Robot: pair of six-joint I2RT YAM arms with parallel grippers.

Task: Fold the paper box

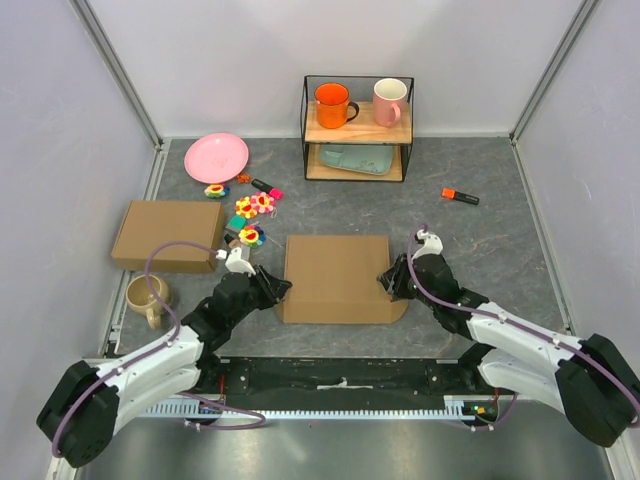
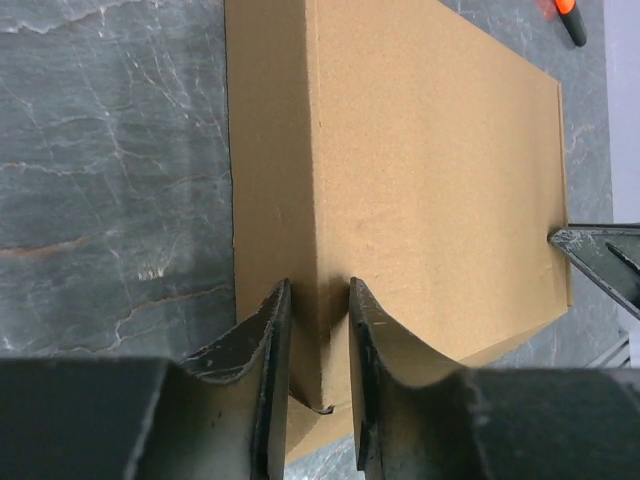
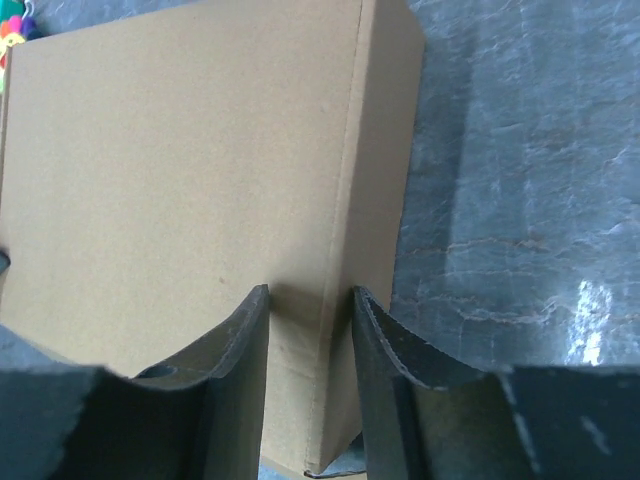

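Observation:
The paper box [image 1: 337, 277] is a plain brown cardboard mailer. It lies in the middle of the table, its lid down but its front flap still out. My left gripper [image 1: 275, 288] is at its left edge near the front corner. In the left wrist view the gripper [image 2: 318, 290] has its fingers narrowly apart, pinching the ridge where the box's [image 2: 430, 170] lid meets its side wall. My right gripper [image 1: 388, 283] is at the box's right edge. In the right wrist view the gripper [image 3: 310, 295] pinches the box's [image 3: 180, 180] ridge on that side in the same way.
A second brown cardboard box [image 1: 168, 235] sits at the left, with a beige mug [image 1: 148, 297] in front of it. A pink plate [image 1: 216, 157] and flower toys [image 1: 252, 208] lie behind. A wire shelf [image 1: 357, 127] holds mugs at the back. An orange marker [image 1: 460, 196] lies at the right.

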